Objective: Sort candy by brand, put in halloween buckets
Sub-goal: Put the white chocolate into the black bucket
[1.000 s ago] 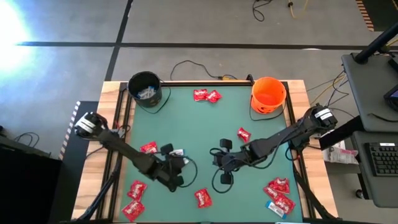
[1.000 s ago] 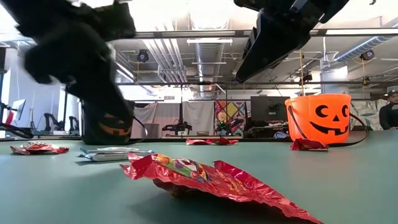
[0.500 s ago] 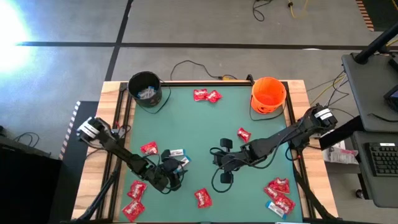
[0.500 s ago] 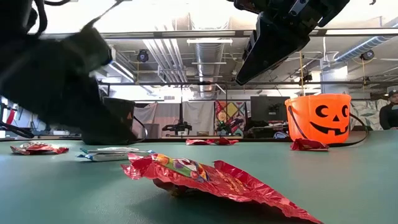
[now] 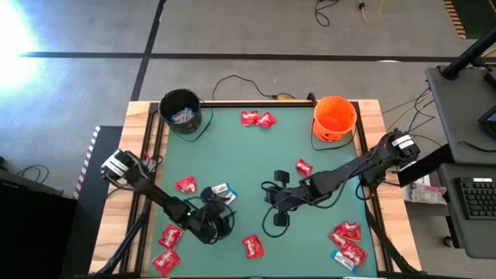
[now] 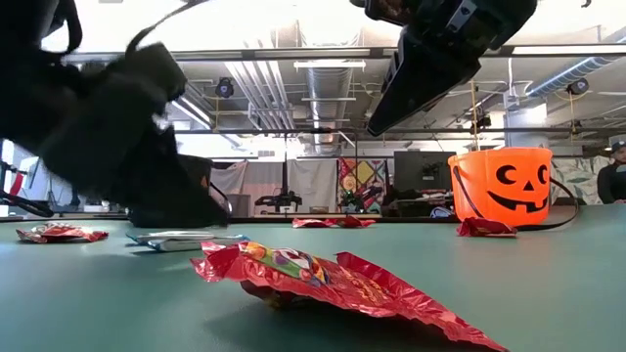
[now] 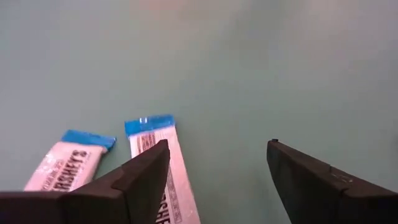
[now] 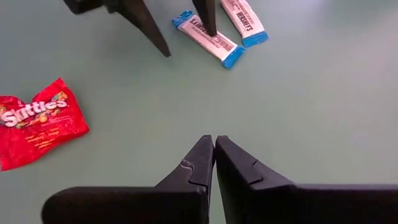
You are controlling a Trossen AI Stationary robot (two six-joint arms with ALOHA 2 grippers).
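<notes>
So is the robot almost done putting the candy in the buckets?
Not nearly. The black bucket holds a few white bars; whether the orange bucket holds anything can't be told. Right now the left tool is open over two white-and-blue bars, holding nothing. The right tool waits shut mid-table. Many red packets still lie scattered on the table.

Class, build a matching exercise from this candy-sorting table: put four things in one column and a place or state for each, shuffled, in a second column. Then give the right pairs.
Things
1. orange bucket
2. black bucket
3. left tool
4. right tool

Places or states
A. fingers shut, over bare mat
B. far left corner of the mat
C. fingers open, by two white-and-blue bars
D. far right corner of the mat

Pairs: 1-D, 2-B, 3-C, 4-A
</notes>
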